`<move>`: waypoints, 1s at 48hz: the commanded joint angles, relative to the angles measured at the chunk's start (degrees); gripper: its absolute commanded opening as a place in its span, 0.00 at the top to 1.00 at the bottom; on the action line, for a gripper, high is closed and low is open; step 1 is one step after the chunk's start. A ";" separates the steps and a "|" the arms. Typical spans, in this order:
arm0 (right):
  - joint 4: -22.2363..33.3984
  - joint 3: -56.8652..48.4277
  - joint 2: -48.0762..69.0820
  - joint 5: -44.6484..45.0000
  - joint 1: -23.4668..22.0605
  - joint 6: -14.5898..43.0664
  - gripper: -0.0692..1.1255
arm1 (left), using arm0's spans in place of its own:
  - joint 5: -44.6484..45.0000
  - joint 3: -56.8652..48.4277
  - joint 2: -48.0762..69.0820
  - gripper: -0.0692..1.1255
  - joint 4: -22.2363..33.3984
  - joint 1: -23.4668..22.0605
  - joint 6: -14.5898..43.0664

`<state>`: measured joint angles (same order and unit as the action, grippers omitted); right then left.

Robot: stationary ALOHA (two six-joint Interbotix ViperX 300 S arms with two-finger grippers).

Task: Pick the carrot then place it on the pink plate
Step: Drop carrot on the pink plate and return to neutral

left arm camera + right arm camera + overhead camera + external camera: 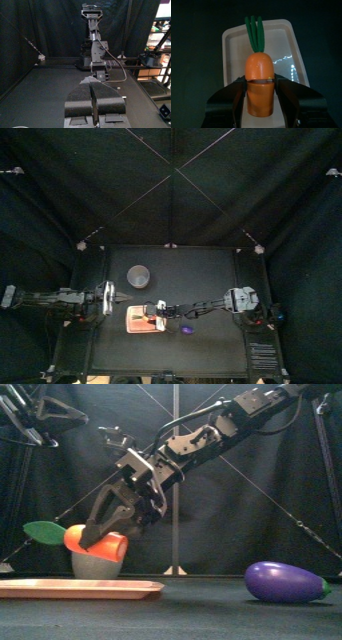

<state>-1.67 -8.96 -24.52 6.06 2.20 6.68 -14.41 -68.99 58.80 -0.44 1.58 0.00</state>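
The right gripper (260,90) has its fingers clamped on the orange body of the carrot (259,65). The carrot hangs in the air over the pink plate (234,47) without touching it. Seen from above, the grey cup (139,277) stands at 12 o'clock from the plate. The purple eggplant (186,330) lies off the plate at about 4 o'clock. The left gripper (93,84) rests at about 10 o'clock from the plate, with its fingers pressed together and holding nothing.
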 commanded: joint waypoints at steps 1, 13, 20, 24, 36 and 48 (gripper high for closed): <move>0.00 0.35 1.76 -0.44 -0.18 0.00 0.27 | -0.26 0.79 0.09 0.97 -0.18 0.09 0.09; 0.97 -0.62 3.60 -0.79 -1.23 -0.09 0.20 | -0.26 0.70 0.35 0.97 -0.18 0.09 0.09; 2.72 -2.64 8.44 0.26 -2.46 -0.18 0.20 | -0.26 0.79 0.70 0.97 -0.18 0.09 0.09; 4.39 -5.19 12.83 -0.09 -3.69 -0.18 0.20 | -0.26 0.70 1.05 0.97 -0.18 0.09 0.09; 5.54 -16.08 28.65 -6.50 -6.24 -0.26 0.20 | -0.26 0.70 1.14 0.97 -0.18 0.18 0.09; 6.42 -30.94 46.49 -17.31 -6.06 -0.44 0.20 | -0.26 0.79 1.76 0.97 -0.26 0.62 0.18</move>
<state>4.66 -36.74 15.56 -8.35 -3.87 6.33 -14.41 -69.17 60.47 -0.53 1.85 0.09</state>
